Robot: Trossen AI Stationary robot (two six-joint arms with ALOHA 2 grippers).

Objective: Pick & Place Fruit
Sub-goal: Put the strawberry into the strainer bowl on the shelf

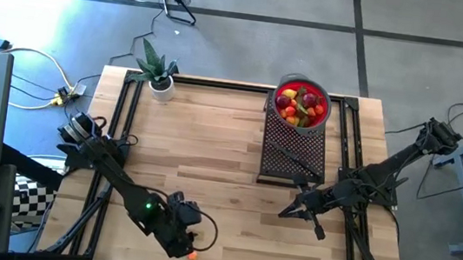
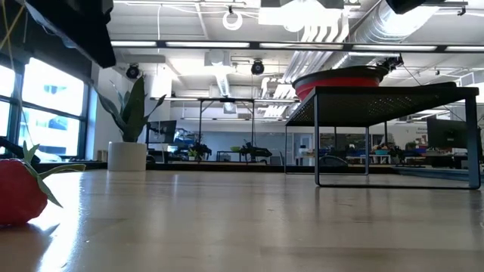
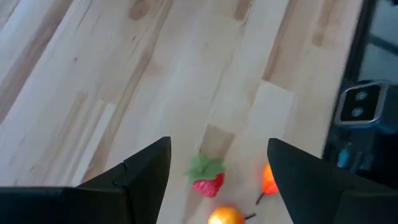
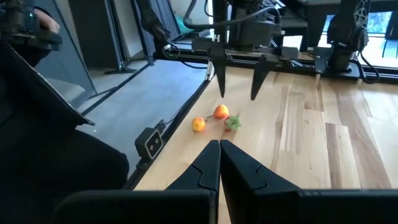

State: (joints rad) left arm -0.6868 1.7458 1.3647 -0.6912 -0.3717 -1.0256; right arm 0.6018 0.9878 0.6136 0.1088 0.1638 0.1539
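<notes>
Dark pointed left fingers (image 3: 219, 165) apart over strawberry (image 3: 207, 177); right fingers (image 4: 219, 163) together.

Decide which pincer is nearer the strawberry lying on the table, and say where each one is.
Left. The left pincer hangs open right above the strawberry at the table's near edge. The right pincer is shut, across the table beside the black rack.
</notes>
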